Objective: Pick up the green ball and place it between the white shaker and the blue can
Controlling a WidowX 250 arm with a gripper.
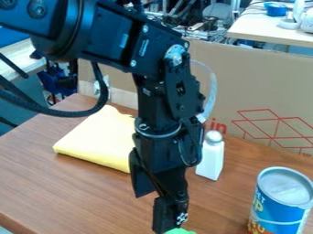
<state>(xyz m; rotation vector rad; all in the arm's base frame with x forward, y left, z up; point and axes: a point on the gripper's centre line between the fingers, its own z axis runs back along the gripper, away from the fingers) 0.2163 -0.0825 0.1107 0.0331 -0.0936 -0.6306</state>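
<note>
1. Hand [170, 225]: black, hard-surfaced, angular in outline; hangs pointing down at the lower edge of the view, a little right of centre. A small black-and-white patterned patch sits near its tip. Cannot tell how far open it is, nor whether it has hold of anything.
2. Green thing [180, 231]: bright, smooth, with a rounded upper edge; lies directly at the tip of the hand, cut off by the view's lower edge. Possibly in contact; the view is poor here.
3. Arm [156, 105]: matte black segments, round metal bolts at the joints, a thick black cable looping off to the left. Enters from the upper left.
4. Yellow cloth [98, 139]: soft, folded into a thick flat pad with rounded edges; lies behind the arm, which covers its right part.
5. White bottle [209, 160]: smooth, flat-sided body, domed greyish cap; upright, just to the right of the arm.
6. Can [282, 199]: cylindrical, raised rim round a pale grey top, blue label with yellow and orange; upright near the right edge.
7. Bench [79, 192]: brown wood-grain surface. Behind it stands a flat tan cardboard panel [245, 77] printed with red lines.
</note>
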